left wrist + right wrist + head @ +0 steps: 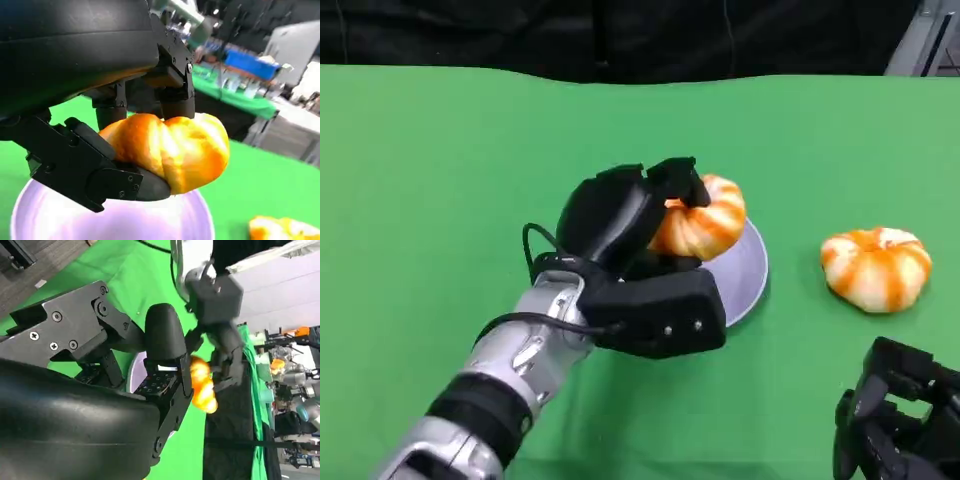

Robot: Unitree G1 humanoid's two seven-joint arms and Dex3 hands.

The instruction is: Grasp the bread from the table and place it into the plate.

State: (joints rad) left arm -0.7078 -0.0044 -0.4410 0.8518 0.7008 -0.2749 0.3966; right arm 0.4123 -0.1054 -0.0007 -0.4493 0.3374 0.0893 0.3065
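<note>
There were two loaves of bread: one (705,222) held over the plate, and a second (876,267) lying on the worktop (420,200) well apart from it. There was one plate (745,275). Two robot hands were present, the left robot hand (630,260) and the right robot hand (895,425).

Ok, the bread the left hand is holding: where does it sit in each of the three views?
Head view: the held bread is just above centre, in the left hand, over the plate.
Left wrist view: it is at centre, between the fingers, above the plate.
Right wrist view: a small orange shape right of centre, beside the plate's pale edge.
Shared landmark: the plate.
</note>
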